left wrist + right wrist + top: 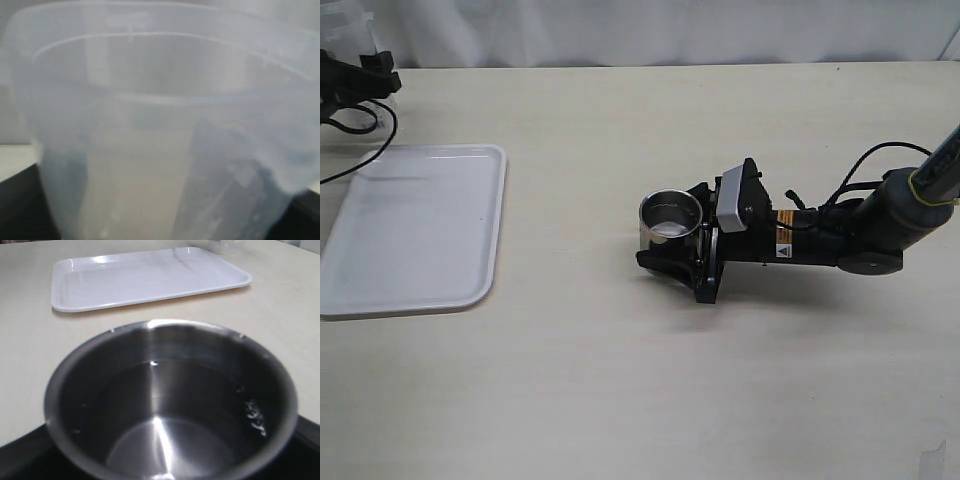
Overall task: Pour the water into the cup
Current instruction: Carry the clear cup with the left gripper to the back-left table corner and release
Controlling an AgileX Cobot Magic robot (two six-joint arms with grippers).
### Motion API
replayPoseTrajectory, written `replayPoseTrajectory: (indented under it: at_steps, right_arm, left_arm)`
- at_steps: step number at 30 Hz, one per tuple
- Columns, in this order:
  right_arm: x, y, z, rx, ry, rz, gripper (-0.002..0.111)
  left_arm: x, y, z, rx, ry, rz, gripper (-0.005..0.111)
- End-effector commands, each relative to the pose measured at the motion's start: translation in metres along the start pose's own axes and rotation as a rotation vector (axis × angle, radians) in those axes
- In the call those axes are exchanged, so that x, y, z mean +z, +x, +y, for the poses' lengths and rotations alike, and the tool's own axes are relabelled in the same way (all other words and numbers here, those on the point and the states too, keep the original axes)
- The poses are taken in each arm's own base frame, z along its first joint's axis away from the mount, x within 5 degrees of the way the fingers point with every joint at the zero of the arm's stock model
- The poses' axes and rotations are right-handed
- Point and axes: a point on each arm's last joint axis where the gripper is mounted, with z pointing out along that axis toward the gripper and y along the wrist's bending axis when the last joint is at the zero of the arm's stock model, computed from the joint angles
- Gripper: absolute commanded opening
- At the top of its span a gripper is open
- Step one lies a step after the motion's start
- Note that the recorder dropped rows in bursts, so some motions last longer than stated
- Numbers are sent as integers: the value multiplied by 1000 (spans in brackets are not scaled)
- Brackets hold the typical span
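Note:
The steel cup (671,222) stands upright on the table, right of centre. My right gripper (666,228) lies low on the table with its black fingers (306,439) on either side of the cup, shut on it. In the right wrist view the cup (170,405) fills the frame, with a faint water line and droplets of water (255,417) on its inner wall. My left gripper (358,82) is at the far left back edge, shut on the translucent plastic container (160,120). Its fingers (240,190) show dark through the container wall. I cannot tell whether the container holds water.
A white tray (415,230) lies on the left of the table and also shows in the right wrist view (150,275). Black cables trail beside the left arm at the back left. A white curtain closes the back edge.

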Motion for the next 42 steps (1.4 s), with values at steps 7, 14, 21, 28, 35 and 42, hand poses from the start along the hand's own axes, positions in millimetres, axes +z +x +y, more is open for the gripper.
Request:
replayPoseTrajectory:
  at_steps: [7, 14, 21, 28, 35, 42]
  right_arm:
    - [0, -4, 0, -7, -10, -34, 4]
    - [0, -4, 0, -5, -10, -34, 4]
    - [0, -4, 0, -5, -10, -34, 4]
    - [0, -4, 0, -5, -10, -34, 4]
    - [0, -4, 0, -5, -10, -34, 4]
    - [0, -4, 0, -5, -10, -34, 4]
  left_arm:
    - [1, -3, 0, 5, 7, -19, 96]
    - [0, 0, 0, 10, 5, 11, 96]
    - [-7, 6, -2, 24, 12, 15, 96]
    - [-25, 5, -1, 42, -44, 0, 96]
    - [-47, -1, -5, 95, -60, -20, 96]
    - [-93, -5, -15, 86, -58, 31, 96]
